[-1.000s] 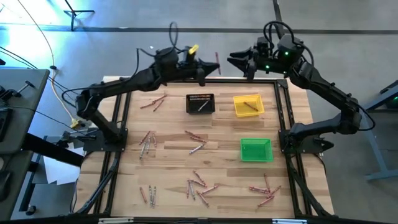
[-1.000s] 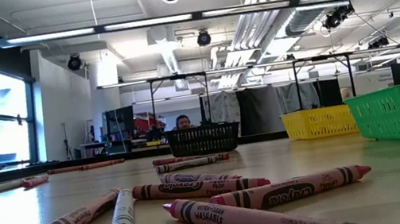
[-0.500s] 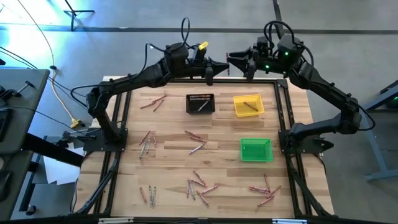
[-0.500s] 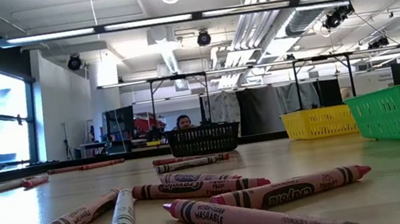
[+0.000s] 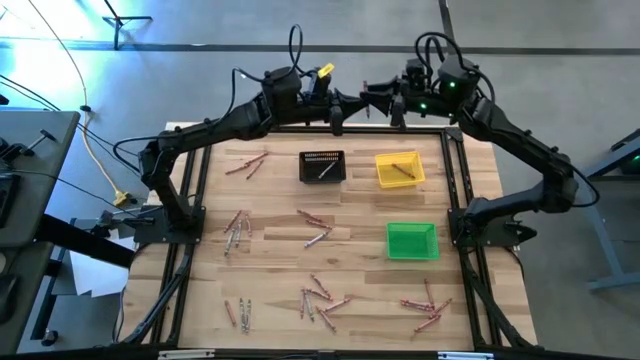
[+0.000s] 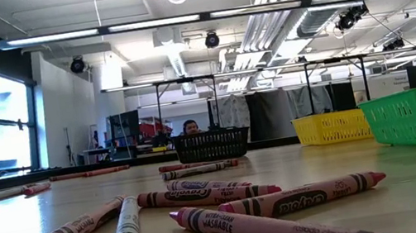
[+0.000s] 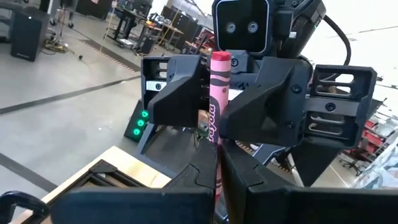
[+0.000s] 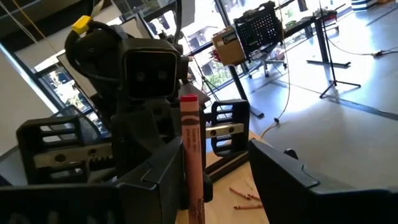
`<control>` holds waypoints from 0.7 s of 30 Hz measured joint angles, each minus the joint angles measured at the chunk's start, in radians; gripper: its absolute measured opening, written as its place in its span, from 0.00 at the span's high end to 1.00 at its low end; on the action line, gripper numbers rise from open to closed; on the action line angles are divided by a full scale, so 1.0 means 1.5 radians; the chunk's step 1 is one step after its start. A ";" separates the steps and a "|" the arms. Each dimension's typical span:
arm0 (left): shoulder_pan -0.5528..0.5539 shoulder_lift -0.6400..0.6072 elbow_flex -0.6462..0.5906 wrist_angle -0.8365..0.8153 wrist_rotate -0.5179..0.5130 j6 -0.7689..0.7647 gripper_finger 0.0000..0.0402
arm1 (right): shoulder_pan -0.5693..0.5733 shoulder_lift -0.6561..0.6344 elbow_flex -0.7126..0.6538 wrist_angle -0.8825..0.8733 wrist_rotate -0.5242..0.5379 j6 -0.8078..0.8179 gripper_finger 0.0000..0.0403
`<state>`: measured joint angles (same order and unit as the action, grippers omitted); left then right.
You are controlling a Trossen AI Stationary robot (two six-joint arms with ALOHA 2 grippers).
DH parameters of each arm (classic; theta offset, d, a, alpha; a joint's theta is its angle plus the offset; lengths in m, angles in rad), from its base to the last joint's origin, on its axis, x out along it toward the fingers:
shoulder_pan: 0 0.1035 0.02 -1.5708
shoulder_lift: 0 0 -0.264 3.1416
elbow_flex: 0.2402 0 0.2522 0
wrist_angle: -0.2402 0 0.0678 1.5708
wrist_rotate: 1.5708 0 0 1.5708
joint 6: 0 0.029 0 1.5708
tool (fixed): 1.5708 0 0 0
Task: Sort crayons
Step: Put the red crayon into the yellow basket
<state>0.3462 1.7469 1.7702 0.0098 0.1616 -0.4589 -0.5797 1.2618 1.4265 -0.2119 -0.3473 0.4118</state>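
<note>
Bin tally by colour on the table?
Black bin: 1
Yellow bin: 1
Green bin: 1
Total: 3 bins

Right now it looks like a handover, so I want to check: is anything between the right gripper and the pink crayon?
Nothing visible. The left gripper is shut on the pink crayon, holding it upright above the table's far edge. The right gripper is open, its fingers already on either side of the crayon.
</note>
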 joint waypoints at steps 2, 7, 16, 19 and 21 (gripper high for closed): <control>0.000 0.000 0.000 -0.003 -0.002 0.000 1.00 | 0.000 0.002 0.000 0.001 0.001 0.000 0.59; 0.000 0.000 0.000 -0.008 -0.003 0.000 1.00 | 0.000 0.002 0.000 0.013 0.000 0.000 0.64; 0.000 0.000 0.000 -0.018 -0.011 0.000 1.00 | 0.000 0.001 0.000 0.015 -0.002 0.012 0.91; 0.000 0.000 0.001 -0.025 -0.015 0.000 1.00 | 0.000 0.001 0.000 0.014 -0.001 0.009 0.97; 0.000 0.000 0.001 -0.025 -0.016 0.008 1.00 | 0.000 0.001 0.000 0.014 -0.001 0.016 0.95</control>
<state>0.3466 1.7466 1.7715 -0.0283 0.1375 -0.4464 -0.5793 1.2629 1.4265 -0.1913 -0.3488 0.4360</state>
